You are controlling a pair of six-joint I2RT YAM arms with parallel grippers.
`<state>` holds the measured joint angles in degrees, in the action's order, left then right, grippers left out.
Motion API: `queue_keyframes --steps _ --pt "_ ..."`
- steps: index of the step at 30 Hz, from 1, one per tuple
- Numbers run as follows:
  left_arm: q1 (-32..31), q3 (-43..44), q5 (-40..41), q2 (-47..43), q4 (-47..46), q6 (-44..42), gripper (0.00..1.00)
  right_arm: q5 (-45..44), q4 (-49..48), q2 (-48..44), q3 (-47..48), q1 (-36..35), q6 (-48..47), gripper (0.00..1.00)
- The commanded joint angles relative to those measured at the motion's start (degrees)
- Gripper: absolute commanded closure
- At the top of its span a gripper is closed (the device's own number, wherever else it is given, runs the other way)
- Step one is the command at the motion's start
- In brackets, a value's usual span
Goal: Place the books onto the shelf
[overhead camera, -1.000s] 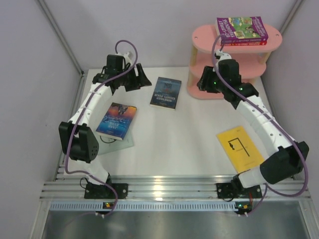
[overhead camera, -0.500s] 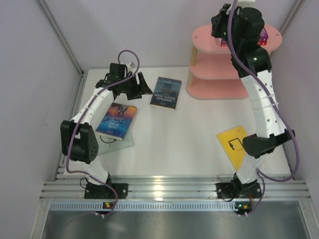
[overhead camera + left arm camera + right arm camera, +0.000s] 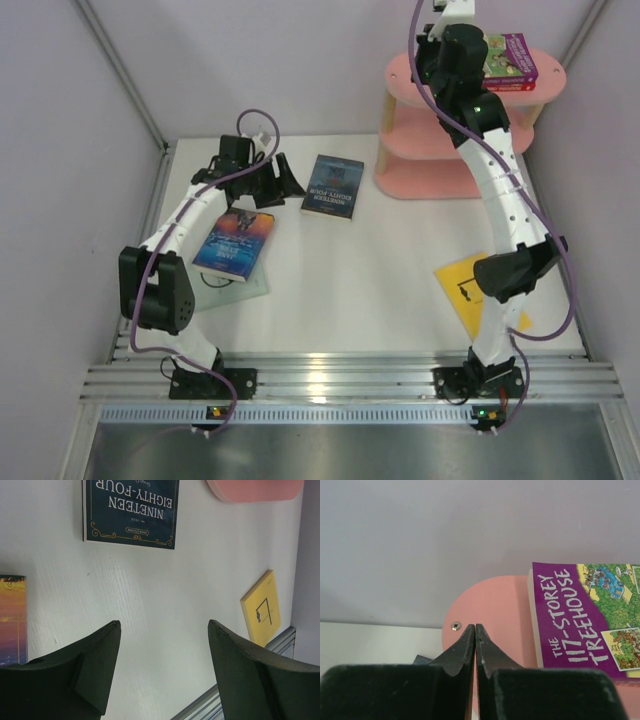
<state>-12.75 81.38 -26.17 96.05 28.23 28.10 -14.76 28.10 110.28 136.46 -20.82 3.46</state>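
Fingers (image 3: 461, 652) beside purple book (image 3: 580, 615) (pink shelf (image 3: 490, 607))

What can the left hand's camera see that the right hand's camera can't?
Only the left wrist view shows the yellow book, the edge of the blue-orange book and the left gripper, open over the table. Only the right wrist view shows the purple treehouse book and the right gripper, shut with nothing in it. Both show the pink shelf. The left view shows the navy book plainly; a dark corner in the right view may be the same book.
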Motion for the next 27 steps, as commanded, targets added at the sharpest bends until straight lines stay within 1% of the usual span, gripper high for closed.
queue_keyframes --steps 1,7,15,27 --pt "-0.1 -0.8 -1.2 -2.6 -3.3 0.0 0.25 -2.6 -4.5 0.5 -0.4 0.0 -2.9 1.00" --pt "-0.1 -1.1 -1.1 -2.3 -3.5 -0.4 0.25 -4.6 -5.2 1.8 -0.4 0.1 -2.8 1.00" --pt "-0.1 -1.4 -0.9 -1.8 -3.5 -0.8 0.25 -3.5 -5.1 3.1 -1.0 0.1 -2.1 1.00" --pt "-0.1 -1.3 -0.3 -1.7 -3.1 -1.6 0.25 -6.5 -5.2 4.8 -2.0 0.1 -2.8 1.00"
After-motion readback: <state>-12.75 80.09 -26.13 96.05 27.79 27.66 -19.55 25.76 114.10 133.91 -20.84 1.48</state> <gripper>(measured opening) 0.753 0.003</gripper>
